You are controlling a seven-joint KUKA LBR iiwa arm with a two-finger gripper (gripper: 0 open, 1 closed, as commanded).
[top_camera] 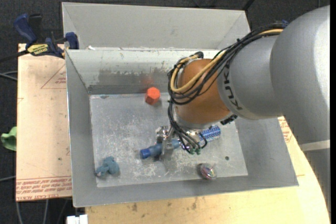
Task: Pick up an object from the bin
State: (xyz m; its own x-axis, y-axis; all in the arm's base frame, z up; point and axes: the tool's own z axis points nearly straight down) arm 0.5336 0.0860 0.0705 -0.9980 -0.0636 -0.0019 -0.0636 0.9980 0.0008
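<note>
**Grey bin, end effector low beside a blue piece**

Down on the floor of the bin (115,123) we have the end effector (166,142). It reaches in from the right under the arm's (283,76) orange cover (202,97), with yellow and black cables (184,73) looped round it. It sits low, near the middle of the floor and a touch toward the front.

Right at its tip, to the left and slightly nearer the front wall, lies a long blue piece (150,153), running under the tip, with a darker blue end pointing left. The two look to be touching, though the tangle of metal and wire there makes it hard to say. Whether the end effector is open or closed I cannot tell.

Elsewhere, an orange cylinder (153,95) stands upright by the back wall, well apart from the action. A blue-green lump (107,167) lies in the front left corner. A small mottled ball (207,171) rests near the front wall on the right. The blue piece's ribbed end (211,133) shows just below the orange cover, right of the tip.
</note>
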